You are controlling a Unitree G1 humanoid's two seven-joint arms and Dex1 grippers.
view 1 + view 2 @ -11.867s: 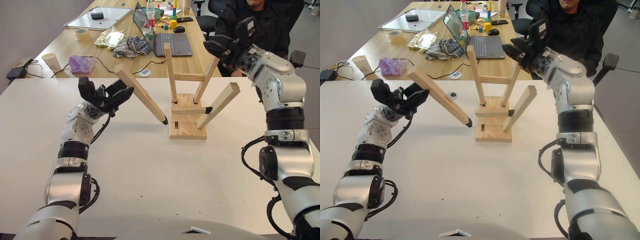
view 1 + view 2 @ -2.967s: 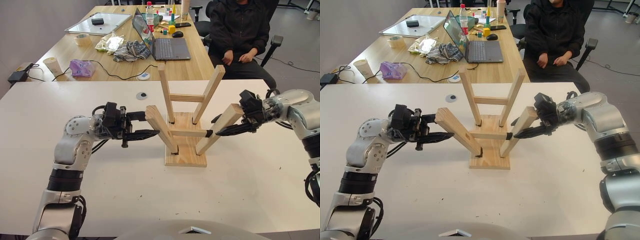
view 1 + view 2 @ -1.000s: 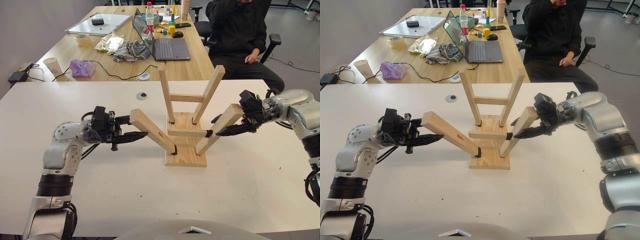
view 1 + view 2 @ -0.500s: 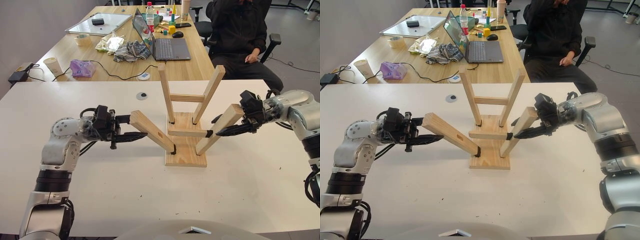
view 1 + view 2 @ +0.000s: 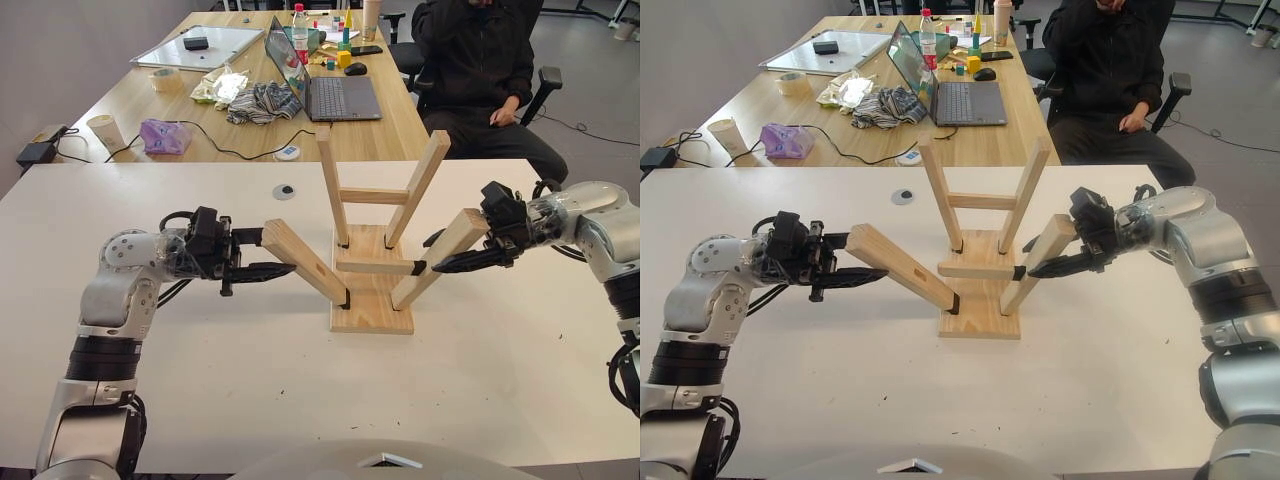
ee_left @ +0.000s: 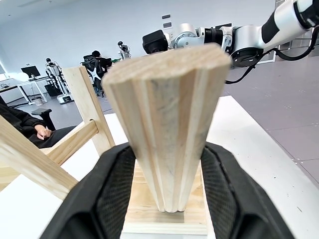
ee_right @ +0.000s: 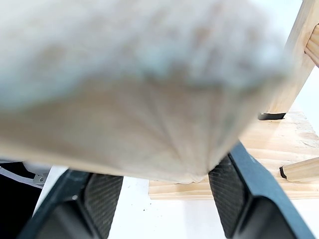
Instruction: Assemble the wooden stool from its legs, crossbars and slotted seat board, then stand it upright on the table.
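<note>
I have the slotted seat board (image 5: 375,318) lying flat on the white table (image 5: 300,400), ahead of me at 12 o'clock. At its far edge a far left leg (image 5: 333,190) and a far right leg (image 5: 422,185) stand upright, joined by a crossbar (image 5: 378,196). My left gripper (image 5: 272,250) is clenched on the top end of a third leg (image 5: 305,262), which slants in from 9 o'clock, its lower end touching the board's near left corner. My right gripper (image 5: 445,252) grasps a fourth leg (image 5: 435,265) slanting in from 3 o'clock to the near right corner. A second crossbar (image 5: 375,265) runs low between these two; I cannot tell whether its left end is seated
</note>
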